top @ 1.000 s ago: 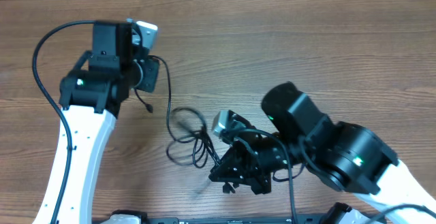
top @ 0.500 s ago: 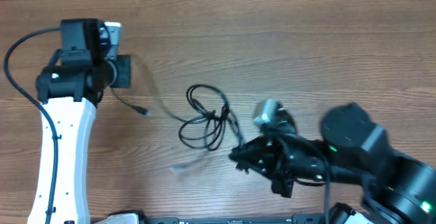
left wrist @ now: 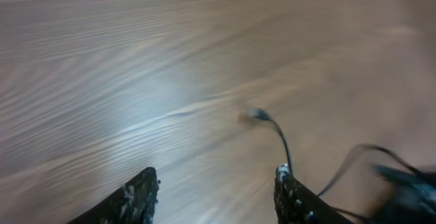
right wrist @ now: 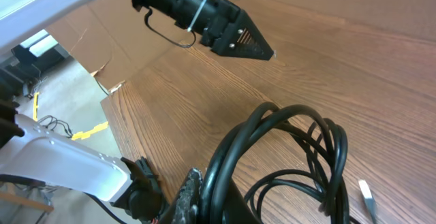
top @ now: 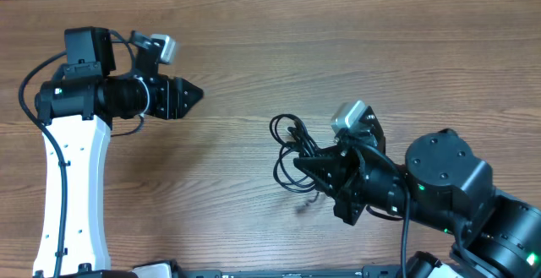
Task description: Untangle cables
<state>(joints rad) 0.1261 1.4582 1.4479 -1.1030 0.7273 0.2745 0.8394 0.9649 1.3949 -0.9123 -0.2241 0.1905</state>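
cables (top: 292, 140): looped bundle at the tip of the right gripper (top: 319, 175), above the bench (top: 338, 41) | right jaws: clamped on the cables | left gripper (top: 188, 94): well apart from the right gripper, jaws parted

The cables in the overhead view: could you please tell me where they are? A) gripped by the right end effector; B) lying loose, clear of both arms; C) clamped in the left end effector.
A: the cables loop out from the shut right end effector, while the left end effector stands open and empty.
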